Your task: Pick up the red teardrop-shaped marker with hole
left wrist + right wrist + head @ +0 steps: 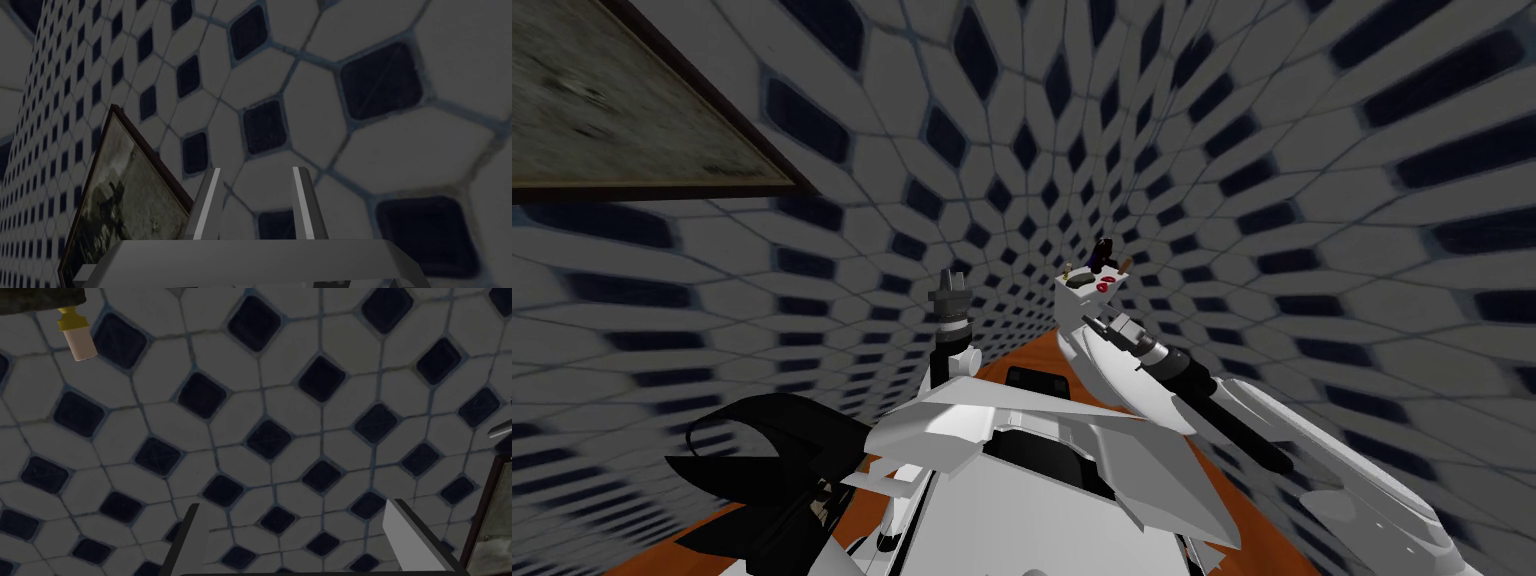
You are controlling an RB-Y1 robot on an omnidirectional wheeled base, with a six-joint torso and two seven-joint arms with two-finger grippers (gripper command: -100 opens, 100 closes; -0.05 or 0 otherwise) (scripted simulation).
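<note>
A small red marker (1107,287) lies on top of a white stand (1078,312) against the tiled wall, right of centre in the head view; its shape is too small to make out. My right gripper (1093,326) reaches toward the stand, just below its top and short of the marker. In the right wrist view that gripper (292,523) is open, with bare wall tiles between its fingers (402,533). My left gripper (949,287) points up at the wall, left of the stand. Its fingers (209,202) stand a narrow gap apart, holding nothing.
Other small items share the stand's top: a dark bottle (1108,248), a dark flat piece (1079,283) and a second red bit (1111,278). A beige and yellow item stands at the left end of the stand's top. A framed picture (622,100) hangs on the wall at left. An orange-brown surface (1032,355) lies below.
</note>
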